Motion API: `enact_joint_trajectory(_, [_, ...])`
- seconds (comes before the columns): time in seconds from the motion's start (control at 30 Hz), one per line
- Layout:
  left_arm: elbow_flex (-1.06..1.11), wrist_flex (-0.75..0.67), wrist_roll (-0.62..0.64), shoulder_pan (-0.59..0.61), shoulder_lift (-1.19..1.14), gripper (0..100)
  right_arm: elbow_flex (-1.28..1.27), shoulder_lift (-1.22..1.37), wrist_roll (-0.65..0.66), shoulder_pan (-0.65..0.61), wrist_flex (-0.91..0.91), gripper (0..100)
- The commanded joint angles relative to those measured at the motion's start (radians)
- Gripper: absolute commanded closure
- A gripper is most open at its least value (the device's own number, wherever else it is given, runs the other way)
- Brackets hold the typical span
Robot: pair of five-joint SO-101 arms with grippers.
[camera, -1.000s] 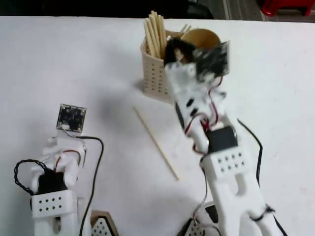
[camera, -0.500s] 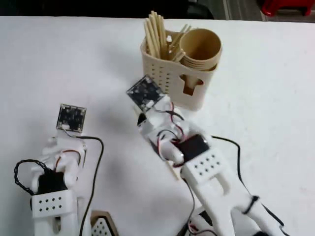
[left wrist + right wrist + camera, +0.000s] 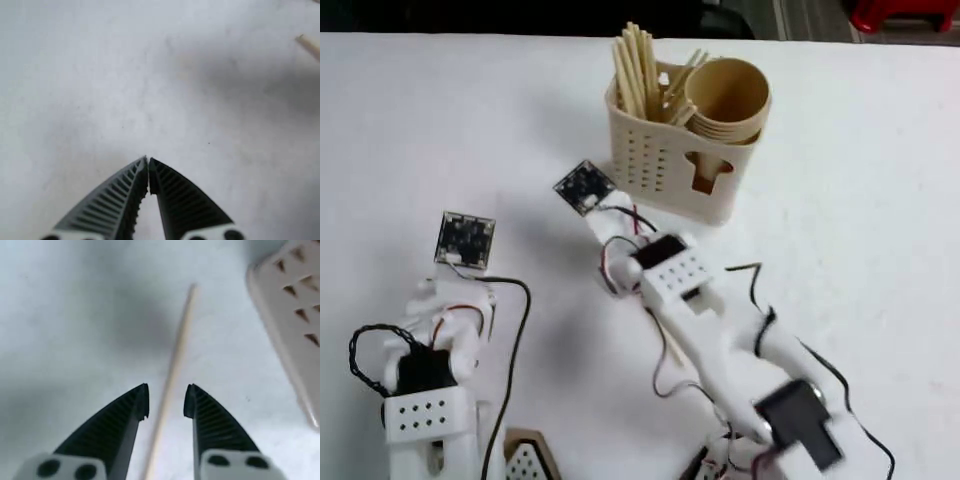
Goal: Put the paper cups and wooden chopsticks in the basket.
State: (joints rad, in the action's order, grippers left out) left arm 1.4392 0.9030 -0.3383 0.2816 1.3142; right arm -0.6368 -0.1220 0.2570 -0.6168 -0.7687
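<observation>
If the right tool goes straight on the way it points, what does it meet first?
Probably the loose chopstick on the table, lying between the open fingers of the right tool; clearance unclear.

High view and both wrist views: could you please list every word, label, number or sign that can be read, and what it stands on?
No text can be read in any view.
The basket, paper cups, chopsticks and table bear no print.
The dark square board on one wrist and its twin on the other carry tiny marks, too small to read.
</observation>
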Motion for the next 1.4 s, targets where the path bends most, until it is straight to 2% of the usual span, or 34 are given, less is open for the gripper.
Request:
enact_joint_trajectory(0.0, [-0.002, -0.018, -0.009, 0.002, 0.015, 97, 0.114, 0.117, 0.003, 0.001, -0.005, 86.9])
enact_joint_trajectory(0.27, [-0.002, -0.018, -0.011, 0.002, 0.015, 97, 0.204, 0.312, 0.005, 0.001, -0.018, 87.3])
enact_joint_trajectory(0.43, [-0.002, -0.018, -0.011, 0.002, 0.015, 97, 0.313, 0.371, 0.008, -0.004, -0.176, 99.0])
enact_joint_trajectory(0.6, [-0.002, -0.018, -0.011, 0.002, 0.015, 97, 0.404, 0.374, 0.005, 0.001, -0.34, 98.1])
enact_joint_trajectory(0.77, [-0.002, -0.018, -0.011, 0.002, 0.015, 97, 0.477, 0.303, 0.003, -0.001, -0.478, 98.1])
enact_joint_trajectory(0.93, [0.003, -0.018, -0.011, 0.001, 0.015, 97, 0.519, 0.182, 0.003, 0.002, -0.535, 98.1])
enact_joint_trajectory(1.17, [0.003, -0.02, -0.011, 0.001, 0.015, 97, 0.585, -0.041, 0.0, 0.002, -0.529, 98.1])
enact_joint_trajectory(1.37, [0.003, -0.02, -0.011, 0.001, 0.015, 97, 0.707, -0.17, -0.104, 0.048, -0.415, 98.1])
